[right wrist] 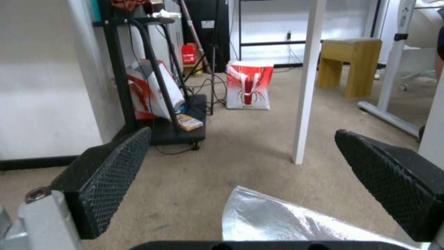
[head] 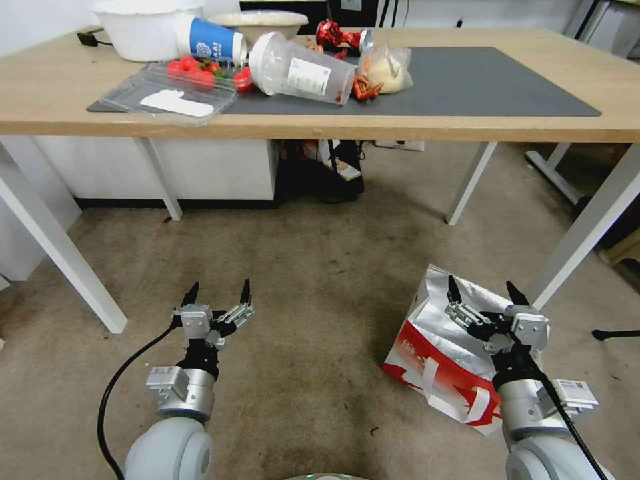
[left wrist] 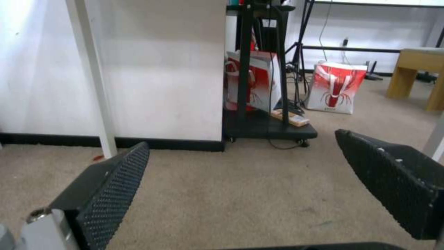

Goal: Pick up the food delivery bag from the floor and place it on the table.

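Note:
The food delivery bag (head: 441,363) lies tipped on the floor (head: 307,300) at the lower right, white and red with silver foil lining and a white strap handle. Its foil edge (right wrist: 282,218) pokes up between my right fingers in the right wrist view. My right gripper (head: 485,288) hovers open just above the bag's open top, holding nothing. Open too, my left gripper (head: 219,291) hangs over bare carpet to the left, well apart from the bag. The table (head: 40,100) with its dark grey mat (head: 480,83) stands ahead.
On the table's left half lie a clear cup (head: 300,69), a tomato tray (head: 170,90), white bowls (head: 143,27) and a food pouch (head: 387,69). White table legs (head: 60,250) flank the floor space. A black cart (left wrist: 268,128) and other red-and-white bags (left wrist: 334,87) stand beyond.

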Motion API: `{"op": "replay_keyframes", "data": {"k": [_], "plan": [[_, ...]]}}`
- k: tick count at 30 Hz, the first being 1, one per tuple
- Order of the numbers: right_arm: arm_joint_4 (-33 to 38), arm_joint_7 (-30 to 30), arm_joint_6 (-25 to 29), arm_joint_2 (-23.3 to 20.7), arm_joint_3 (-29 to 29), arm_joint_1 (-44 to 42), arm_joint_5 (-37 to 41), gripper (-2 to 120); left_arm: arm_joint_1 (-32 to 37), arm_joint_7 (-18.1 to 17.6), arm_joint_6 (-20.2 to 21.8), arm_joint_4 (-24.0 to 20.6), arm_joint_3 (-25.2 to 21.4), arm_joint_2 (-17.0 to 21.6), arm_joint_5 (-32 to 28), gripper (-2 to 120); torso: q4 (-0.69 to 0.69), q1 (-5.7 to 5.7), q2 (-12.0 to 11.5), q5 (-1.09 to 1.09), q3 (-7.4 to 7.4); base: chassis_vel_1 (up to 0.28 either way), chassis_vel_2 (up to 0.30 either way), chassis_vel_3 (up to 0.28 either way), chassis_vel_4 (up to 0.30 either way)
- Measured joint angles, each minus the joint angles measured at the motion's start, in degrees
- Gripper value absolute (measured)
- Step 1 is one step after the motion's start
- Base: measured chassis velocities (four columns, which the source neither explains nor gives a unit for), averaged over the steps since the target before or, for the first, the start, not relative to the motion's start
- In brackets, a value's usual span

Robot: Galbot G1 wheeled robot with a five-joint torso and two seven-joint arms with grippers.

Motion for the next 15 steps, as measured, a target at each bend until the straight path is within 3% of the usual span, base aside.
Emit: {"op": "replay_keyframes", "data": {"k": [15], "plan": [[0.2,0.0,0.0,0.0,0.0,-0.1,0.0,100,-0.1,0.0,-1.5,0.5,0.0,0.1,0.0,100,0.0,0.0,0.2,0.0,0.0,0.0,0.0,0.0,0.0]]}}
